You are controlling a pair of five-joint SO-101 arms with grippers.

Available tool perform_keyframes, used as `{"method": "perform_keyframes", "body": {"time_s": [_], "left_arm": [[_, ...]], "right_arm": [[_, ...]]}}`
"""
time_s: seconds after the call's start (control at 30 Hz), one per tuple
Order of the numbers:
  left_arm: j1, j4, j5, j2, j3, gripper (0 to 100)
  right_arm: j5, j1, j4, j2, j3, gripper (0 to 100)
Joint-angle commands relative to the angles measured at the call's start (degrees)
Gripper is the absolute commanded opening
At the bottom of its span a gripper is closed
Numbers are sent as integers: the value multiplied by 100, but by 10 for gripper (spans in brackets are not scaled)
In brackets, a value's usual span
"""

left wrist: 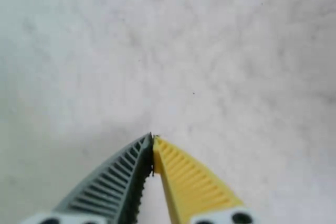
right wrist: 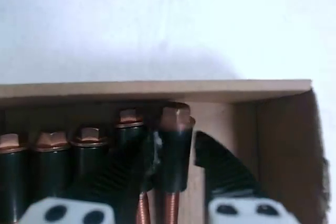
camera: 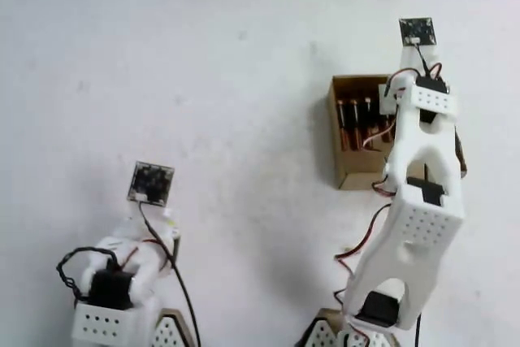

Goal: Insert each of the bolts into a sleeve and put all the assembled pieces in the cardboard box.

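The cardboard box [camera: 337,170] stands at the right of the table with several assembled pieces [camera: 357,123] lying side by side in it, black sleeves with copper bolt heads. The right arm [camera: 418,201] stretches over the box. In its wrist view my right gripper [right wrist: 176,142] is down inside the box [right wrist: 157,90], open, its black fingers [right wrist: 220,169] either side of the end assembled piece [right wrist: 176,156] with a narrow gap showing. The other pieces [right wrist: 89,150] line up beside it. My left gripper [left wrist: 153,140] is shut and empty just above bare table, grey and yellow tips meeting.
The left arm [camera: 122,274] sits folded at the near left edge of the white table [camera: 203,79]. Both arm bases stand at the near edge. Dark and red objects lie beyond the table's far edge.
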Motion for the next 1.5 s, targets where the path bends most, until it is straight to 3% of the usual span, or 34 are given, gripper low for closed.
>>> {"method": "perform_keyframes", "body": {"time_s": [0.0,0.37,0.6,1.1,1.47], "left_arm": [[40,44,9,13,35,23],[40,44,9,13,35,23],[40,44,9,13,35,23],[40,44,9,13,35,23],[40,44,9,13,35,23]], "right_arm": [[97,22,-127,-75,-308,204],[35,-13,400,-532,-316,193],[35,-198,954,-1042,-316,12],[35,-866,3248,-3169,-264,17],[35,-2035,5015,-4620,-264,21]]}}
